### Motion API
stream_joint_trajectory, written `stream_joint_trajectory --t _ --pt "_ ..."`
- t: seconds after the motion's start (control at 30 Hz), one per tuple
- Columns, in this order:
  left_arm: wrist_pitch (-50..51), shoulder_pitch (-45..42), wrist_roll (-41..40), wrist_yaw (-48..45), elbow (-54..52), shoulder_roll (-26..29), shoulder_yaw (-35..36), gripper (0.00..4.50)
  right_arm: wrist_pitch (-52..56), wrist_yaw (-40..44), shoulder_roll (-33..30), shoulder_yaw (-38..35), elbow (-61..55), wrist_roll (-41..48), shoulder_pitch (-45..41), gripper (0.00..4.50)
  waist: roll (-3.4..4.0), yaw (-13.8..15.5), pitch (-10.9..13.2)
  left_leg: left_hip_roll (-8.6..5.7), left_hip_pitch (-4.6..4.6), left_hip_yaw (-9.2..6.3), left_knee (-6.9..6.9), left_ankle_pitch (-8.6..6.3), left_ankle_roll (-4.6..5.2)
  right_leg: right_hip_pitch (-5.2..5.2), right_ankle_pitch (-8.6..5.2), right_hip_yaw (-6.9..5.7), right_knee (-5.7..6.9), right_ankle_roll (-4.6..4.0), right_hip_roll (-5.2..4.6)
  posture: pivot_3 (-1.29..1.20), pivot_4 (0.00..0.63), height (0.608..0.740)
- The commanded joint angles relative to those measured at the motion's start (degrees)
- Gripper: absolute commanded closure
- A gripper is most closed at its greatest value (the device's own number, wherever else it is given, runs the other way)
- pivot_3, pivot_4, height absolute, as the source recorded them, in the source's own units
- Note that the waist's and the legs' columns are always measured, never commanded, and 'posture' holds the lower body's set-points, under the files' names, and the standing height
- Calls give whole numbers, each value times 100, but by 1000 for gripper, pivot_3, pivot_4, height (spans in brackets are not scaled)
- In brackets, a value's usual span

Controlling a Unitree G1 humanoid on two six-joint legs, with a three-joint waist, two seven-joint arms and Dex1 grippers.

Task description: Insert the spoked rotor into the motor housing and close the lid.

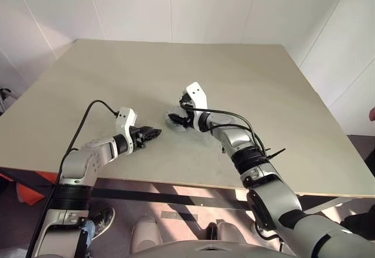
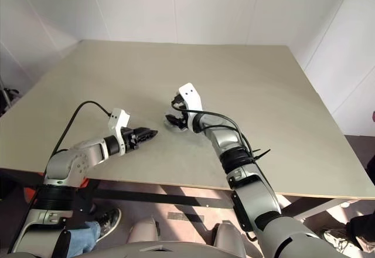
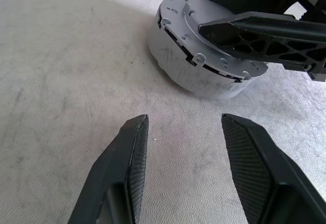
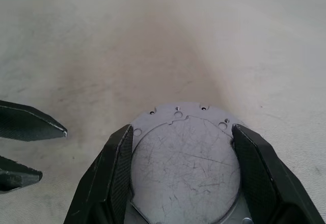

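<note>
The motor housing (image 3: 204,56), a squat metal puck with its flat lid (image 4: 186,165) on top, sits on the table (image 1: 281,94). The right gripper (image 4: 183,170) straddles it, fingers wide at opposite rim edges, contact unclear. The left gripper (image 3: 186,158) waits just beside it, half open and empty. The housing looks rigid, dense and smooth-walled, so gripping across the rim suits best.

Motor housing (image 3: 204,56): round, shallow, pale grey metal puck resting flat on the table near its middle. A scratched, flat lid (image 4: 184,168) with small rim holes covers its top.
</note>
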Motion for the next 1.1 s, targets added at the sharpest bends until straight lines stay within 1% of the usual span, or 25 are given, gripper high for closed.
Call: stream_joint_trajectory --t 0.03,0.17,0.37,0.7,0.97,1.1 --pt "-25 -23 1 5 -218 -5 5 2076 76 -25 0 -157 -35 53 -193 1537 0 1 0 0 0 0 0 0 0 0 0 0 0 0 0 0 0 740" --pt "-23 -24 2 23 -204 -20 15 2076 21 -57 -16 -61 61 -85 -183 1537 0 1 0 0 0 0 0 0 0 0 0 0 1 0 0 0 0 740" --pt "-31 8 5 51 -207 -19 35 2076 217 45 60 -294 -90 207 -208 1537 0 1 0 0 0 0 0 0 0 -1 0 0 1 0 0 0 0 740" --pt "-30 16 -6 83 -195 -30 42 2076 177 55 67 -260 -132 110 -175 1537 0 1 0 1 -2 0 -2 -1 1 -4 -1 0 0 -1 0 0 0 740" --pt "-44 0 -16 68 -168 -31 43 2076 82 242 10 -100 -864 101 63 1537 2 5 1 1 -12 0 -3 -1 1 -10 -1 0 -6 0 1 0 0 740" --pt "-53 -15 -6 73 -151 -39 37 2076 5 213 -15 -31 -827 14 90 1537 2 1 1 1 -13 1 -7 0 0 -11 -1 -1 -16 -1 3 0 0 740"
